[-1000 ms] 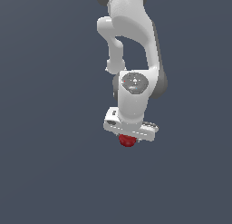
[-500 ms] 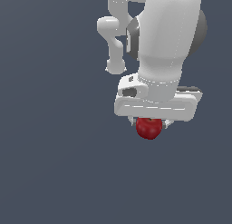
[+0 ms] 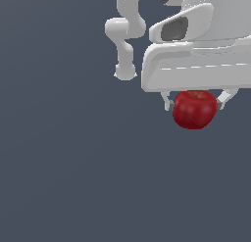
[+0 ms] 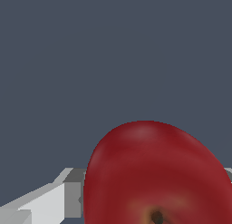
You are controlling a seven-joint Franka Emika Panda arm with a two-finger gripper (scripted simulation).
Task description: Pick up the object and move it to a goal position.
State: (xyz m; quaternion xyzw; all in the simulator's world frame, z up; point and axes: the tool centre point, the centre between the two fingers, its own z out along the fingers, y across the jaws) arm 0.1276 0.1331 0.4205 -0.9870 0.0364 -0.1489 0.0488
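Note:
A small glossy dark-red apple (image 3: 194,109) hangs under the white gripper (image 3: 195,102) at the upper part of the exterior view's right. One white finger presses each side of the apple, so the gripper is shut on it. The apple is held in the air, with nothing beneath it but the plain grey ground. In the wrist view the apple (image 4: 156,173) fills the lower part of the picture with its dimpled stem end showing, and one finger (image 4: 50,198) shows beside it.
The white arm (image 3: 125,35) and its large hand body (image 3: 201,64) fill the upper part of the exterior view's right. A plain dark grey surface (image 3: 73,162) lies all around.
The gripper with the apple has come much nearer the exterior camera, looming larger and shifting toward the exterior view's right and upward. The apple has stayed in the grip.

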